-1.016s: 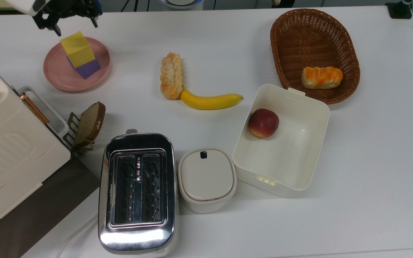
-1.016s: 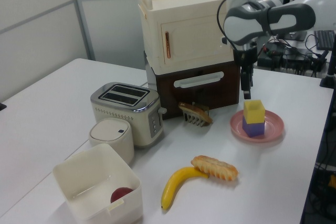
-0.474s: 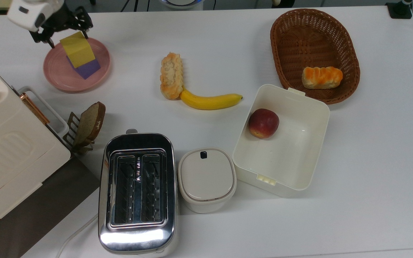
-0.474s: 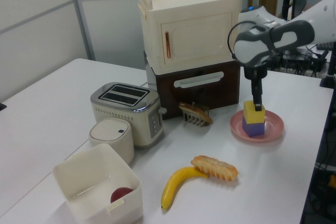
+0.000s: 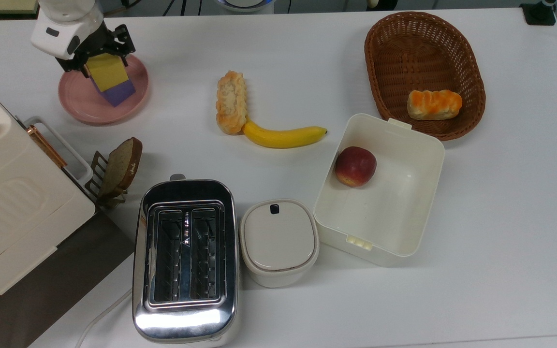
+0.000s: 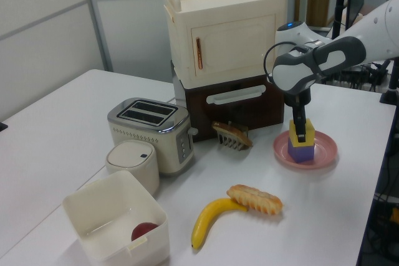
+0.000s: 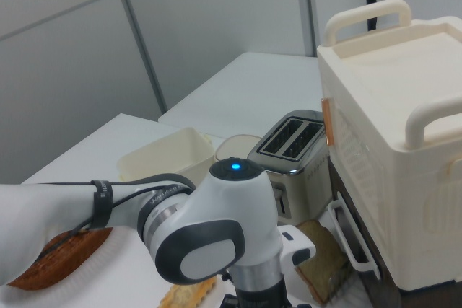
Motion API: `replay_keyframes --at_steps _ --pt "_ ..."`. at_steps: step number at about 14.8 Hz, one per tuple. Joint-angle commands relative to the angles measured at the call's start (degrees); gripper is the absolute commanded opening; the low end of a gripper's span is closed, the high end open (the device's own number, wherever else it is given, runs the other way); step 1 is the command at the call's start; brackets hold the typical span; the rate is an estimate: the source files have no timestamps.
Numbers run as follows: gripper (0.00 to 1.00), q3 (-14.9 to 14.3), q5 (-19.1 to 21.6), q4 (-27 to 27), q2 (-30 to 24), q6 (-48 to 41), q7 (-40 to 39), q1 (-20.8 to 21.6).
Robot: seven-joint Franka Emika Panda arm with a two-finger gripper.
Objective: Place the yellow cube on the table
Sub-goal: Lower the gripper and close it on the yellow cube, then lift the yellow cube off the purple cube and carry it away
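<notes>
The yellow cube sits on top of a purple cube on the round pink plate, at the top view's upper left. My gripper has come down over the yellow cube and is open, with one finger on each side of the block. In the left view one dark finger crosses the cube's front face. The white table lies bare around the plate. The right view shows the arm's white wrist from behind.
A bread roll and a banana lie mid-table. A wicker basket holds a bun. A cream tub holds an apple. A toaster, a lidded pot, a toast rack and a cream cabinet stand at the top view's lower left.
The gripper dropped from above and behind the plate down onto the yellow cube, so its fingers now straddle the block. The cubes have not moved.
</notes>
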Motion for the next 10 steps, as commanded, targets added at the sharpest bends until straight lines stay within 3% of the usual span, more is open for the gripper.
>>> replay_keyframes --at_steps 1,4,8,10 --pt "0.05 0.1 -0.3 3.5 -3.9 -7.3 5.5 2.5" --pt "0.05 5.7 0.1 8.7 -3.8 -16.5 15.3 4.3" --pt "0.01 20.0 0.1 8.4 -3.7 -19.8 34.6 4.5" --pt "0.02 24.1 0.1 7.7 -3.4 -21.0 38.3 4.5"
